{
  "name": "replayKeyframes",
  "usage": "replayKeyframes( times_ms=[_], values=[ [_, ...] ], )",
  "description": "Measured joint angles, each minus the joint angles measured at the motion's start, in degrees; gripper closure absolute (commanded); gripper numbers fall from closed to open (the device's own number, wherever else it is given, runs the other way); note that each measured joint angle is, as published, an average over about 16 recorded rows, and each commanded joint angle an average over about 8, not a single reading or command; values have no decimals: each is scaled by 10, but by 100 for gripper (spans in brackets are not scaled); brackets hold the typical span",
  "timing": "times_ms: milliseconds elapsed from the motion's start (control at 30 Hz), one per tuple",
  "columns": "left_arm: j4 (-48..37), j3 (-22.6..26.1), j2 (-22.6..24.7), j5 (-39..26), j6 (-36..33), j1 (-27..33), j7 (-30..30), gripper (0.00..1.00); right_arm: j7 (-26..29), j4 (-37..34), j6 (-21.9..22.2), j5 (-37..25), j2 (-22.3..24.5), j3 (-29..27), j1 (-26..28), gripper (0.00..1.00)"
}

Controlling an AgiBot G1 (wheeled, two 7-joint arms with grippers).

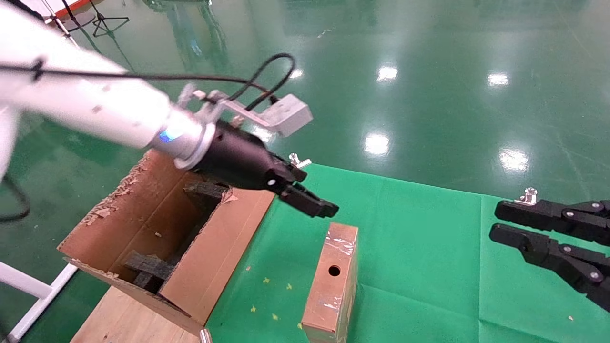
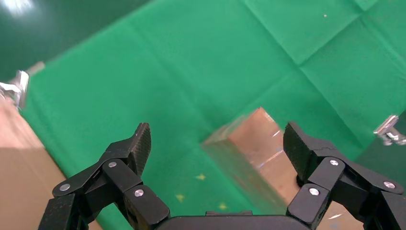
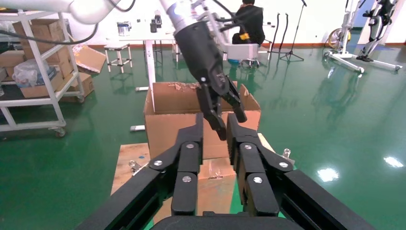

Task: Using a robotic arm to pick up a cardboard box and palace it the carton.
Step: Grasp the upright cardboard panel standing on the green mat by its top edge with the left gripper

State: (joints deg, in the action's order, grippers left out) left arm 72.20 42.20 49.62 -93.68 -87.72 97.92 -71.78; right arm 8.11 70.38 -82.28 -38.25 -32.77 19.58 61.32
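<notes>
The small taped cardboard box (image 1: pixel 329 297) with a round hole lies on the green cloth; it also shows in the left wrist view (image 2: pixel 263 146) and the right wrist view (image 3: pixel 215 184). My left gripper (image 1: pixel 320 206), on the white robotic arm (image 1: pixel 95 107), is open and empty just above the box's far end, which lies below the open jaws and nearer one finger in its own view (image 2: pixel 218 132). The large carton (image 1: pixel 224 247) with ragged flaps and black foam (image 1: pixel 147 269) stands to the box's left. My right gripper (image 1: pixel 495 221) is parked at the right, fingers slightly apart, empty.
The green cloth (image 1: pixel 429 267) covers the table. A wooden board (image 1: pixel 119 319) lies under the carton. Metal clips (image 1: pixel 529 195) hold the cloth at its edges. A shiny green floor lies beyond. Shelves with boxes (image 3: pixel 38 72) stand far behind the carton.
</notes>
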Motion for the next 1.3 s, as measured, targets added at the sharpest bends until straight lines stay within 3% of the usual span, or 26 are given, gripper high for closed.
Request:
replayKeyframes(
  times_ms=[200,467,733,1100,1133,1300],
  values=[
    [-41,98,68,-13,-33,71,-138,0,0,0,0,0,0,0,0,100],
    [-81,216,118,25,-33,114,-245,0,0,0,0,0,0,0,0,100],
    [-105,284,149,50,-25,126,-281,0,0,0,0,0,0,0,0,100],
    [-124,324,178,51,-18,128,-278,0,0,0,0,0,0,0,0,99],
    [-125,327,179,51,-18,128,-276,0,0,0,0,0,0,0,0,94],
    [-128,334,181,50,-17,131,-269,1,0,0,0,0,0,0,0,32]
  ],
)
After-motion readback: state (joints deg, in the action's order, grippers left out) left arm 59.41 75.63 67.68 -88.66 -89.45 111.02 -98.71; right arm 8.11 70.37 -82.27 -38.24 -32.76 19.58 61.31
